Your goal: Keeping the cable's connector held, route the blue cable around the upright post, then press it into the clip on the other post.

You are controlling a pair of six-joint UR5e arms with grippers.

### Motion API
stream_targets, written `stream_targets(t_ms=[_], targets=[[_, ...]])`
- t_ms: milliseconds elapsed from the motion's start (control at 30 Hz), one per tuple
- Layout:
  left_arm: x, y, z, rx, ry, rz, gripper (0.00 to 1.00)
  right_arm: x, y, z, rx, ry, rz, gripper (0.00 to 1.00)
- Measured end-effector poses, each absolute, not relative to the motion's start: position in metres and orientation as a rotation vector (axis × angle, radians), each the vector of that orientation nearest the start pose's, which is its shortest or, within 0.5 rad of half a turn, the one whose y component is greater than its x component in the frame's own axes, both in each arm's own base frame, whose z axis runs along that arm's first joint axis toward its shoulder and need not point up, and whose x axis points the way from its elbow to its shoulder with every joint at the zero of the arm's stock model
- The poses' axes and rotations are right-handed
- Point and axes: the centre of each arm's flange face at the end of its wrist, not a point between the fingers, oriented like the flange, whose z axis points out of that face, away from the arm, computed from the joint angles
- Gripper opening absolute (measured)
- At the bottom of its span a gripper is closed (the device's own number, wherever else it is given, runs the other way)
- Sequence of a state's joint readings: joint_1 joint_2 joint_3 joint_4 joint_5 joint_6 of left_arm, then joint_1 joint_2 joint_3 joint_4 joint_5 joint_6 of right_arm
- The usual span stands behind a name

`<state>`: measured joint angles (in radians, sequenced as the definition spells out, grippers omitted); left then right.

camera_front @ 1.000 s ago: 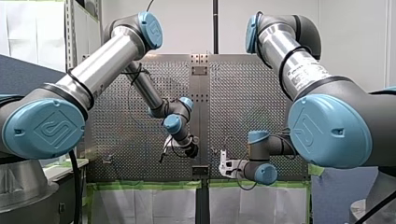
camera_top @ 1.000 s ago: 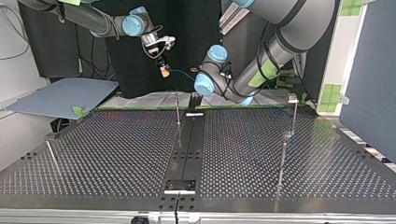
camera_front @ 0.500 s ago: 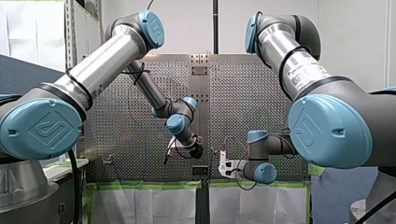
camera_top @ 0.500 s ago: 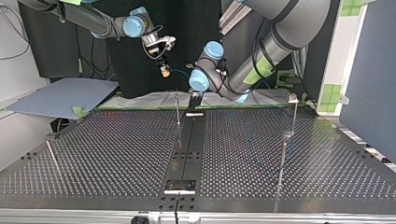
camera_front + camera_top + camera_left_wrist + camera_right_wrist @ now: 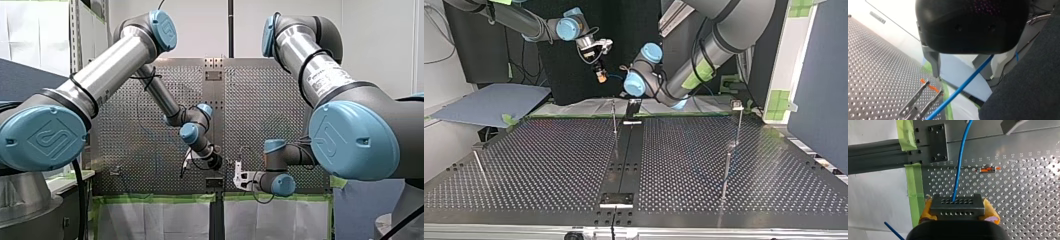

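Note:
In the right wrist view my right gripper (image 5: 957, 215) is shut with its yellow pads on the grey connector block (image 5: 957, 205). The blue cable (image 5: 961, 160) runs straight ahead from the block over the perforated plate. My left gripper (image 5: 961, 76) is open, and the blue cable (image 5: 958, 90) passes slanting between its grey fingers (image 5: 932, 61) without being gripped. A metal post with an orange clip (image 5: 930, 87) stands ahead of it. In the front view my left gripper (image 5: 216, 162) hangs close beside my right gripper (image 5: 238, 173). The top view shows my right gripper (image 5: 600, 75) at the far table edge.
The top view shows a thin upright post (image 5: 614, 117) near the black centre rail (image 5: 626, 150). There are two posts (image 5: 738, 120) at the view's right and a slanted rod (image 5: 480, 167) at its left. Green tape (image 5: 915, 187) lines the plate's edge. A clip (image 5: 988, 169) sits on top of a post.
My left arm has swung toward my right gripper, rightward in the front view and leftward in the top view. My right gripper has stayed put, still shut on the connector.

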<state>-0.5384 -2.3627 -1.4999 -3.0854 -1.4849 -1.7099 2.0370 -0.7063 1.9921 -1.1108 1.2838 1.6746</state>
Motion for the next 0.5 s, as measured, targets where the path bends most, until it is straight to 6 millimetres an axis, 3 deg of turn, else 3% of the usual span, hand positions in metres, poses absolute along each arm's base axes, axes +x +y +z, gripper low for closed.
stream_targets(t_ms=[400, 467, 500], targets=[[0.441, -0.45, 0.062, 0.54, 2.212, -0.47, 1.0, 0.376, -0.387, -0.051, -2.438, 1.298, -2.234, 0.0], [0.44, -0.45, 0.062, 0.539, 2.21, -0.46, 0.97, 0.376, -0.387, -0.051, -2.438, 1.297, -2.235, 0.0], [0.44, -0.45, 0.062, 0.54, 2.208, -0.453, 0.84, 0.376, -0.387, -0.051, -2.437, 1.297, -2.235, 0.0]])
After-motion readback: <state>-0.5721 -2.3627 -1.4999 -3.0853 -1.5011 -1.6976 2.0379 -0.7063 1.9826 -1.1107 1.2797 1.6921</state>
